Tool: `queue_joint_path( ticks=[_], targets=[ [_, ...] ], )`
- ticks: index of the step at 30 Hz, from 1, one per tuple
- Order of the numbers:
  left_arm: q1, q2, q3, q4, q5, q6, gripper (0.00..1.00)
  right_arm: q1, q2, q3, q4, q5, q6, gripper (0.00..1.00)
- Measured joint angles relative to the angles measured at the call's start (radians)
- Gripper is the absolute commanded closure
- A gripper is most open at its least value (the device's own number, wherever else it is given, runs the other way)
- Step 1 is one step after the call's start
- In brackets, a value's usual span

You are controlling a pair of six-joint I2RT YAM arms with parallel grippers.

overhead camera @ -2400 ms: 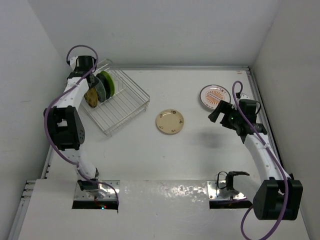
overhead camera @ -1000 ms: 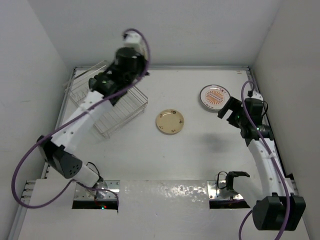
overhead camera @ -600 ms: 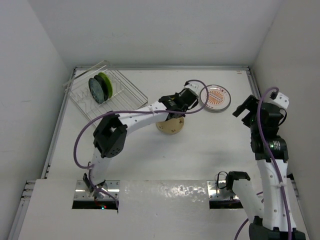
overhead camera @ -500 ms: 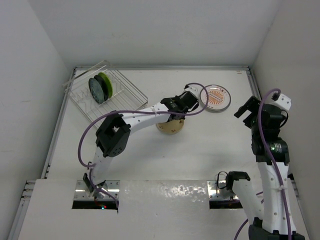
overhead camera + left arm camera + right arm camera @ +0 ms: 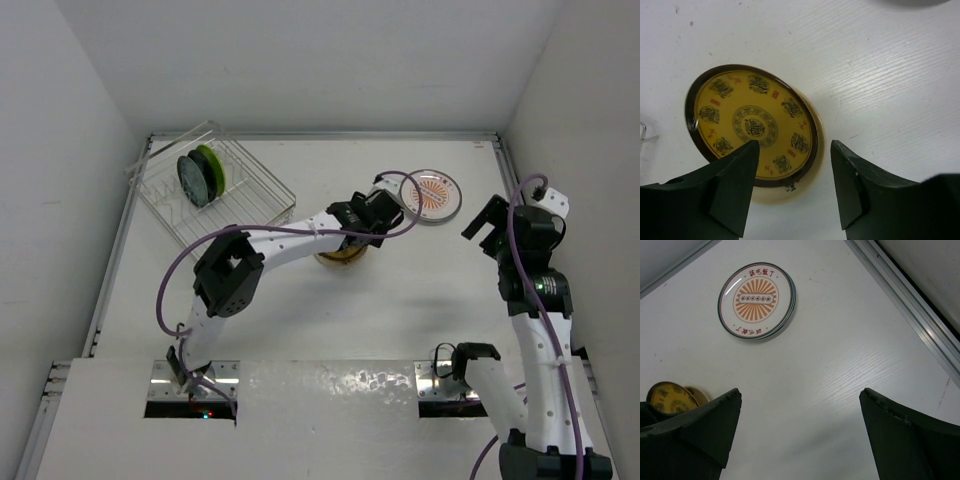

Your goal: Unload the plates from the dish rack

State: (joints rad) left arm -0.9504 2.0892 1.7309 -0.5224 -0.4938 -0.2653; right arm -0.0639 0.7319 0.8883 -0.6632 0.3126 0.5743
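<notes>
Yellow plate (image 5: 751, 125) atop the cream plate (image 5: 777, 195), just below the half-open left end effector (image 5: 793, 143)

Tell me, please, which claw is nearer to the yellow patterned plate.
Left. The left claw hangs open over the yellow patterned plate; the right claw is off to its right, past the sunburst plate.
</notes>
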Motion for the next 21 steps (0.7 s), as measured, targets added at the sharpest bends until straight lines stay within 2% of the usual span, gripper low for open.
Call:
queue_joint_path(
  ticks=[1, 3, 7, 12, 14, 17, 21],
  targets=[
    [-0.003, 0.000, -0.003, 0.002, -0.003, -0.006, 0.35, 0.000, 0.003, -0.002, 0.001, -0.002, -0.001, 0.01],
    [-0.006, -0.001, -0.011, 0.001, -0.016, -0.015, 0.25, 0.000, 0.003, -0.003, 0.002, -0.006, -0.003, 0.01],
    [-0.004, -0.042, -0.060, -0.002, -0.053, -0.034, 0.18, 0.000, 0.008, -0.004, 0.007, -0.019, -0.008, 0.01],
    [0.053, -0.229, -0.158, 0.010, -0.085, -0.078, 0.16, 0.000, 0.044, -0.026, 0.048, -0.096, -0.019, 0.01],
    [0.143, -0.353, -0.209, 0.031, -0.090, -0.107, 0.18, 0.000, 0.066, -0.045, 0.076, -0.154, -0.027, 0.01],
    [0.360, -0.543, -0.290, 0.099, -0.111, -0.160, 0.26, 0.000, 0.106, -0.072, 0.106, -0.227, -0.038, 0.01],
    [0.653, -0.640, -0.308, 0.135, -0.118, -0.222, 0.42, 0.000, 0.149, -0.098, 0.132, -0.300, -0.050, 0.01]
  ],
)
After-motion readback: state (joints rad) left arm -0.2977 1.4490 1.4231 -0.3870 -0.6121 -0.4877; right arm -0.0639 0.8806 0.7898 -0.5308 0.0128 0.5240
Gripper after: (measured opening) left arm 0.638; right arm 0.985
